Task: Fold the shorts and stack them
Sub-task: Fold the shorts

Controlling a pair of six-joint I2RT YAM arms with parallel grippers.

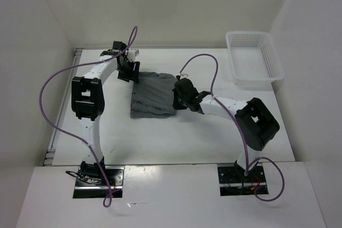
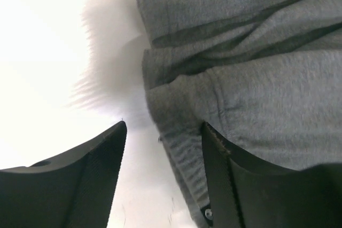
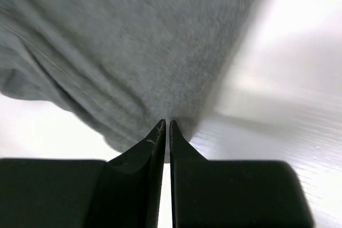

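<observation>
The grey shorts (image 1: 153,97) are lying bunched and partly folded in the middle of the table (image 1: 160,137), well away from the white mesh basket (image 1: 254,60) in the far right corner.

My read is we're mid-fold, and the thing to get right is both grips before anything lifts. The right gripper (image 3: 166,124) is sitting at the shorts' right edge with its fingers pressed together, and it looks like it's closed on nothing, just above the cloth. The left gripper (image 2: 163,126) is hanging wide apart at the far left corner, straddling the rolled edge, one finger over bare table and the other over cloth. I'd be dropping that one lower so it catches every layer, then closing, then moving both sides together so the fabric isn't dragging or twisting.

Pose-wise, the left arm is reaching far with its wrist pointing down at the corner. The right arm is stretching in low from the right, elbow bent.
</observation>
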